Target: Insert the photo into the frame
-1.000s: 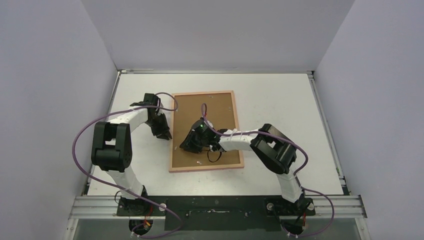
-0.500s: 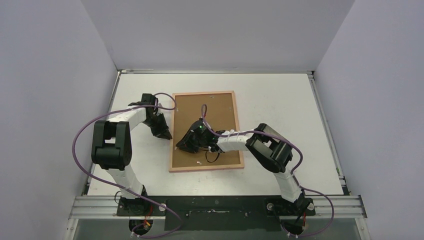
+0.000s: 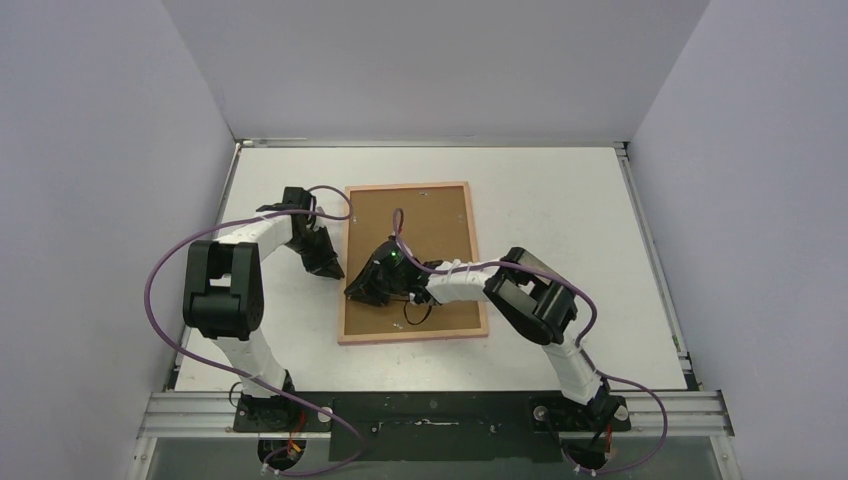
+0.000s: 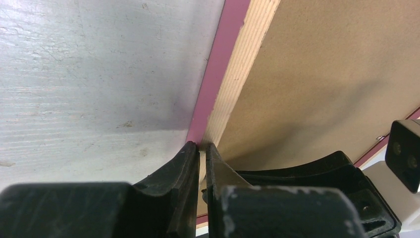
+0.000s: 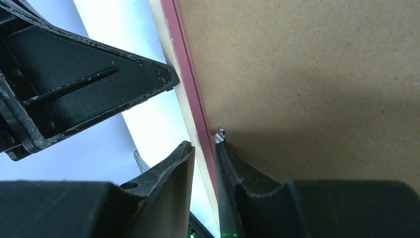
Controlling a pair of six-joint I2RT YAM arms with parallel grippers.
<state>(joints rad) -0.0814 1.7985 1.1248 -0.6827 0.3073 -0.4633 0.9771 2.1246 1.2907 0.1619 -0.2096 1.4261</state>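
Stiff, thin and probably light, the frame (image 3: pixel 412 338) wants pinching by its rail nearest the table's left edge: the right gripper (image 5: pixel 202 148) has its jaws clamped there, the left gripper (image 4: pixel 200 147) its jaws closed against it.

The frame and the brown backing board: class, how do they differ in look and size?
The frame is a thin border, pink and pale wood; the backing board is a plain brown panel. The frame is larger and encloses the backing board, which sits inside it. Both are rectangular.
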